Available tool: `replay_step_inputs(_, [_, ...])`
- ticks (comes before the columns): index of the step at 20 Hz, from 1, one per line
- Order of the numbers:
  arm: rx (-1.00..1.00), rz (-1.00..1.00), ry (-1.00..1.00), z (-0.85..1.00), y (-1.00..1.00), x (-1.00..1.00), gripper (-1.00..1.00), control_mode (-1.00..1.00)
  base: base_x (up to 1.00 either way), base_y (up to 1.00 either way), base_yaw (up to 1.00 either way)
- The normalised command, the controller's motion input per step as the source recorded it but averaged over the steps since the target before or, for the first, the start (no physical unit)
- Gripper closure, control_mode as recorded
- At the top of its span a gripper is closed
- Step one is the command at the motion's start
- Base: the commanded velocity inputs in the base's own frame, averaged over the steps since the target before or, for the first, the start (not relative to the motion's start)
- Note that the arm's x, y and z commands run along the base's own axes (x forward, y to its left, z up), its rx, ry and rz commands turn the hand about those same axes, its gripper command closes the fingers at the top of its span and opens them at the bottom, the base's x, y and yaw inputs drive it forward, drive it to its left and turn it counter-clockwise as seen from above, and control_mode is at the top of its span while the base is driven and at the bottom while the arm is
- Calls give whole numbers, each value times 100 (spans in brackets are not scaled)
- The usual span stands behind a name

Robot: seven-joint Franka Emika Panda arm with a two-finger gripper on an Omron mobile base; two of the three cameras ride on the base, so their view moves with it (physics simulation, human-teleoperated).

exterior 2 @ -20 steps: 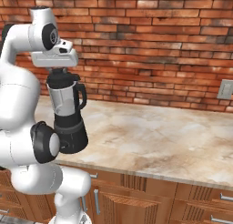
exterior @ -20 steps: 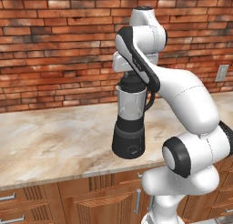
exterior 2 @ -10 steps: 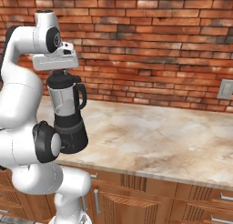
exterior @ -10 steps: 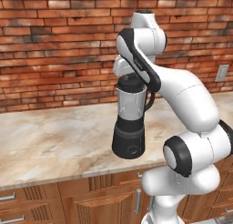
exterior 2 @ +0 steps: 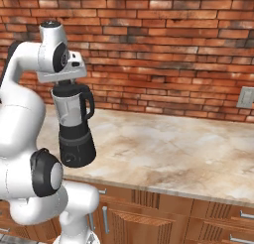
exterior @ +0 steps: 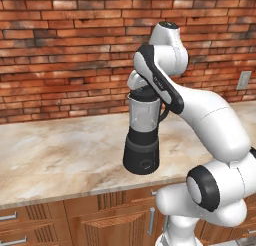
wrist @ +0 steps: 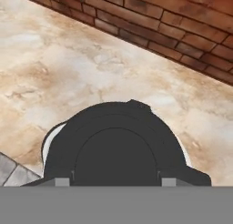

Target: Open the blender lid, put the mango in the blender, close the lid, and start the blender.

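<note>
From where I sit, the counter (exterior: 55,155) runs bare to the left of the blender (exterior: 143,137), which stands upright on the marble in front of the brick wall (exterior: 65,50). The lid (wrist: 116,145) sits on top of the jar, seen from straight above in the hand view as a black dome with its raised knob in the middle. My gripper (exterior 2: 63,83) is right down over that lid, the hand sitting just above the jar's rim in the right base view. The fingers straddle the knob, but I cannot tell whether they are pressing on it or only standing beside it.

My reading is that the lid has already been off, so the closing step is in hand. I see no mango on the counter or inside the clear jar. The fruit is already loaded, and only turning the dial (exterior: 145,164) is left to do. To the right, the counter carries on past a wall socket (exterior 2: 246,97).
</note>
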Motion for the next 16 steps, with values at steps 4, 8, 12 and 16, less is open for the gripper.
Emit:
replay_step_inputs(4, [1,0,-8,-17,-1,0,-100,-100,0,0,0])
replay_step_inputs(8, [0,0,-6,17,0,0,-100,-100,0,0,0])
replay_step_inputs(12, [0,0,-10,52,0,-1,-100,-100,0,0,0])
replay_step_inputs(16, [0,-1,-18,58,0,-23,-100,-100,0,0,0])
